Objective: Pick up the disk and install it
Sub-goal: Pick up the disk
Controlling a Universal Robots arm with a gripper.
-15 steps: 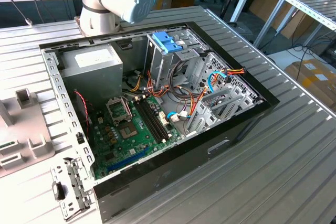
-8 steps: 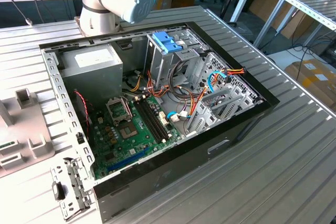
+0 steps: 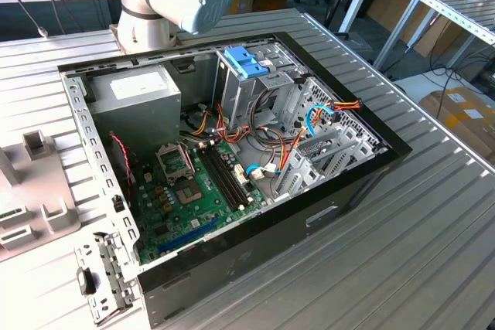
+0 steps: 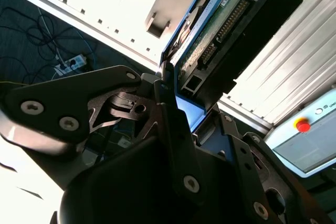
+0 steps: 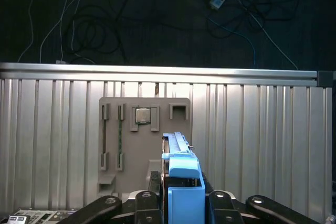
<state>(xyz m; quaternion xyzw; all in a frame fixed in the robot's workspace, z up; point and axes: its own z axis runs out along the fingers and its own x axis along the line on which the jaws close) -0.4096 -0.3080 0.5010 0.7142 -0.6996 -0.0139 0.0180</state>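
My jaws hold the disk (image 4: 223, 40) clamped between them; in the second wrist view its green circuit board (image 4: 210, 51) and connectors show; in the first wrist view its blue rail (image 5: 184, 179) stands edge-on before the grey holder tray (image 5: 144, 140) on the ribbed worktop (image 5: 262, 145); the open computer case (image 3: 340, 191) lies at the exterior view's right of that tray.

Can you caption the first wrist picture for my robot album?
The gripper holds the blue-railed disk edge-on, a grey parts tray on the ribbed table beyond.
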